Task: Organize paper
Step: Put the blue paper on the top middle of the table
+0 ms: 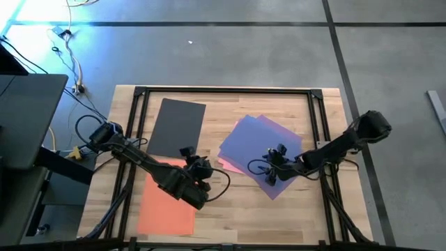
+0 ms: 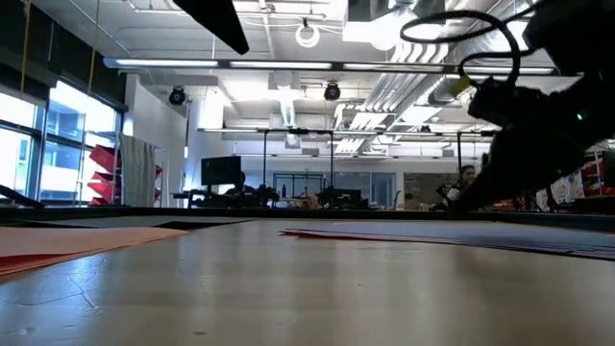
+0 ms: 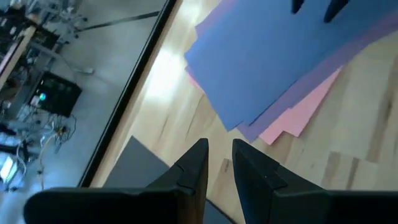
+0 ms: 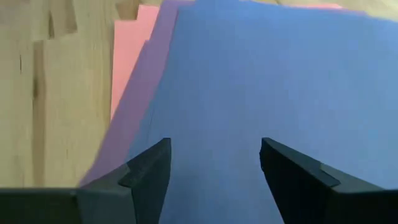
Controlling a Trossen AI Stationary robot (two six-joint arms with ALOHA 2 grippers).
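Note:
A blue sheet (image 1: pixel 251 143) tops a fanned stack of purple (image 3: pixel 292 93) and pink (image 3: pixel 292 115) sheets lying flat right of the table's centre. The dark grey sheet (image 1: pixel 178 125) lies flat toward the far left. The orange sheet (image 1: pixel 167 202) lies flat at the near left. My left gripper (image 1: pixel 202 167) hovers between the orange sheet and the stack with its fingers (image 3: pixel 219 152) narrowly open, holding nothing. My right gripper (image 1: pixel 270 166) is open, its fingers (image 4: pixel 214 155) spread low over the blue sheet's near part. My right gripper comes at the blue sheet (image 4: pixel 261 74) slanting down from the table's right. Its fingertips are low over the sheet's near part. I cannot tell whether they touch the paper, which lies flat on the stack.
A black frame (image 1: pixel 223 90) runs along the table's far edge and down both sides. Bare wood (image 1: pixel 237 216) shows at the near middle, between the orange sheet and the stack. Cables and a dark bench (image 1: pixel 28 118) stand off the table's left edge.

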